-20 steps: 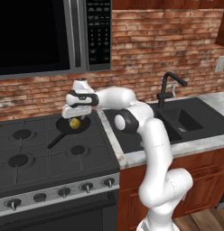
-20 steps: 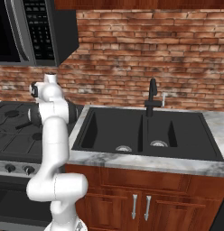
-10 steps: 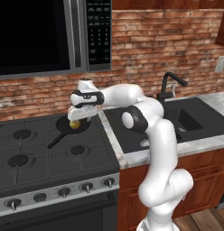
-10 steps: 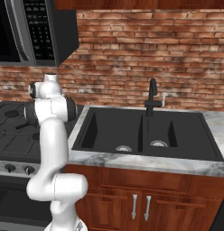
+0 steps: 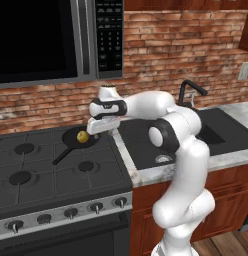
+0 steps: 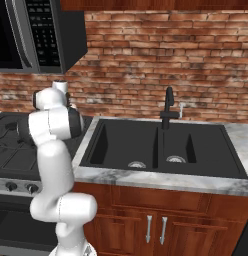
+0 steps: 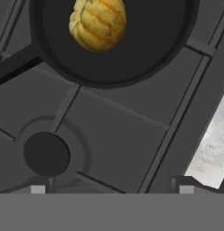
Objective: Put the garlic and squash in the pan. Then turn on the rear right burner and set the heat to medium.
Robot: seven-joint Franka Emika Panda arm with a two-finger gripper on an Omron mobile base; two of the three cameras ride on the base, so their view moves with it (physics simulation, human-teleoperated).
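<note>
While the gripper hovers wide open and empty above the stove in front of the round black frying pan, the ribbed yellow squash rests inside the pan.

We see the gripper hanging with its jaws wide apart above the stove in front of the pan, with open air under it down to the grates. Inside the pan, the squash takes up the middle, leaving bare black floor around it. The pan handle juts forward and left across the stove, barring a low pass there. In the hand view, the burner cap near the finger tips is uncovered. Overhead, the microwave caps the room above the rear burners. To the right, the counter strip and the sink lie open, save for the upright faucet.
</note>
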